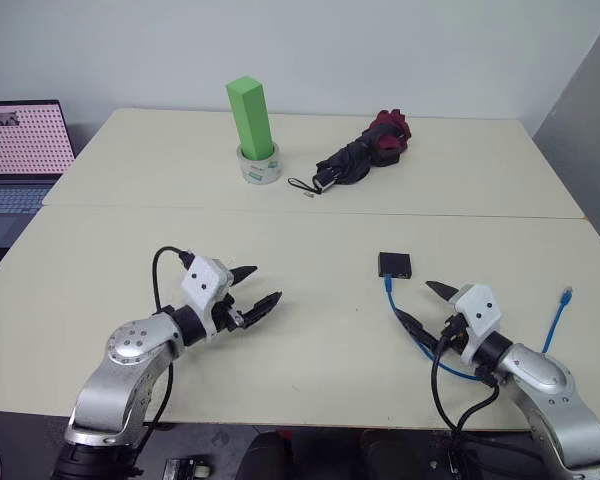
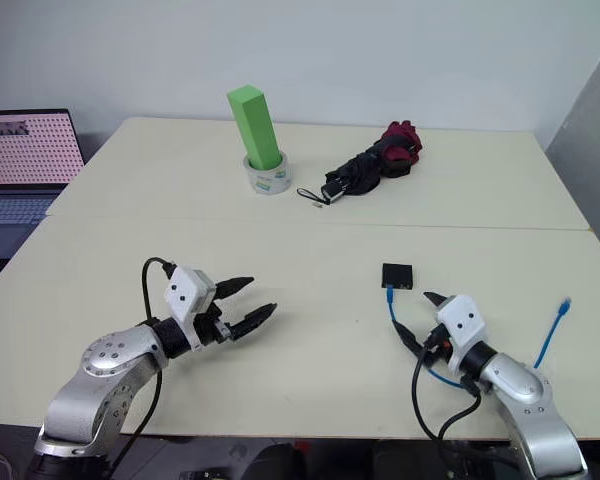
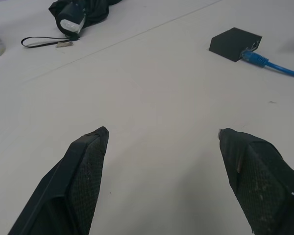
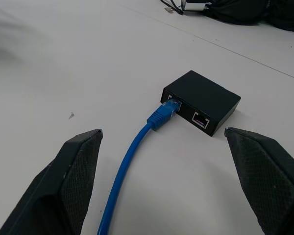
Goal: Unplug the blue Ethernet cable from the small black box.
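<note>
The small black box (image 1: 395,264) lies flat on the cream table, right of centre. The blue Ethernet cable (image 4: 137,142) is plugged into one of the two ports on the box's near side (image 4: 201,102). From there it runs toward me, passes under my right arm, and its free plug end (image 1: 567,294) lies at the far right. My right gripper (image 1: 416,300) is open just short of the box, its fingers either side of the cable and apart from it. My left gripper (image 1: 263,284) is open over bare table, well left of the box (image 3: 235,44).
At the back stand a green block (image 1: 250,115) in a roll of tape (image 1: 260,168) and a folded black-and-red umbrella (image 1: 365,150). A laptop (image 1: 20,150) sits off the table's left edge. A seam (image 1: 310,212) crosses the table behind the box.
</note>
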{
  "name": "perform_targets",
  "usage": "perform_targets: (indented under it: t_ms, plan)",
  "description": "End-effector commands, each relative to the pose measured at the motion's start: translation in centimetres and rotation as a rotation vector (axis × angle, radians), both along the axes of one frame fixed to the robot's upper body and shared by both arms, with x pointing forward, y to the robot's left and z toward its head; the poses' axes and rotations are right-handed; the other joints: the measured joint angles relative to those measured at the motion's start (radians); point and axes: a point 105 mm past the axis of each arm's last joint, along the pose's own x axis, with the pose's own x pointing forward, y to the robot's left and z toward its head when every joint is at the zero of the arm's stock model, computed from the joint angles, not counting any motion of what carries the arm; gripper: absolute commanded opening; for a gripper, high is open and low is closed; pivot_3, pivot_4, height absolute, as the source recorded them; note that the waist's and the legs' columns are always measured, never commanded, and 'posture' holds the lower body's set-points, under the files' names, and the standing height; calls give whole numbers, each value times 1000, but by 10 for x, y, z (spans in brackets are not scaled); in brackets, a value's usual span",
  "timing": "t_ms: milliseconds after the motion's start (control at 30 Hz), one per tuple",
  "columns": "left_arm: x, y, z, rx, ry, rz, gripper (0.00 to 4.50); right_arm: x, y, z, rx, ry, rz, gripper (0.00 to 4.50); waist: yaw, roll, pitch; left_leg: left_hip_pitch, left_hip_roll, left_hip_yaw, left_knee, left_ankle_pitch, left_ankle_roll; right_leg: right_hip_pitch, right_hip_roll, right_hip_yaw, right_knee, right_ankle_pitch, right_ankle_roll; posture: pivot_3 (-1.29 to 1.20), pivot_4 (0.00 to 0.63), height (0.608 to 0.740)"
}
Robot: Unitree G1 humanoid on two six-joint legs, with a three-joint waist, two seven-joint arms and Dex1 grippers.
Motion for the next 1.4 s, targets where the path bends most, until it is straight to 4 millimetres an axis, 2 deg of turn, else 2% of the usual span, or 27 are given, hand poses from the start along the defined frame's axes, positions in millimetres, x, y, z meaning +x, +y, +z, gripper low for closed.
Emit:
perform_targets:
  t_ms: [33,367,467,567,700,900,1067,1100,1133,1267,1400]
  plan:
    - [-5,-1,13,1,-49,-28,3787,1,2,14,2,-55,14,4240,0,0,0,0,0,0,0,0,0,0,0,0,0,0,0,0,150,740]
    - [-6,-9,10,35,-36,-66,3787,-2,6,9,32,-8,-1,4240,0,0,0,0,0,0,0,0,0,0,0,0,0,0,0,0,150,740]
    - [-12,-19,6,39,32,-146,3787,-1,9,2,70,60,-39,4240,0,0,0,0,0,0,0,0,0,0,0,0,0,0,0,0,150,740]
    - [-21,-29,15,1,51,-241,3787,0,13,-3,110,112,-71,4240,0,0,0,0,0,0,0,0,0,0,0,0,0,0,0,0,150,740]
    - [-21,-37,20,46,24,-317,3787,4,21,-10,94,126,-87,4240,0,0,0,0,0,0,0,0,0,0,0,0,0,0,0,0,150,740]
    - [-16,-44,23,101,-18,-360,3787,17,46,-19,93,139,-121,4240,-1,0,0,0,0,0,0,0,0,-1,1,0,0,0,0,0,150,740]
    - [-16,-45,21,118,-28,-365,3787,35,46,-29,93,153,-257,4240,-1,0,0,0,0,0,0,0,0,-1,1,1,0,0,0,0,150,740]
    - [-16,-44,21,122,-29,-364,3825,37,45,-30,91,156,-279,3867,-1,0,0,0,0,0,0,0,0,-1,1,0,0,0,0,0,150,740]
    - [-17,-44,20,129,-33,-362,3825,40,43,-32,91,162,-316,3763,-1,0,0,0,0,0,0,0,0,-1,1,0,0,0,0,0,150,740]
    - [-17,-42,18,138,-38,-353,3825,46,41,-30,104,156,-376,2863,-2,0,0,0,0,0,0,0,0,-1,1,0,1,0,0,0,150,740]
    - [-17,-41,17,143,-38,-344,3825,49,34,-29,94,157,-409,1722,-2,0,0,0,0,0,0,0,0,-1,1,0,1,0,0,0,150,740]
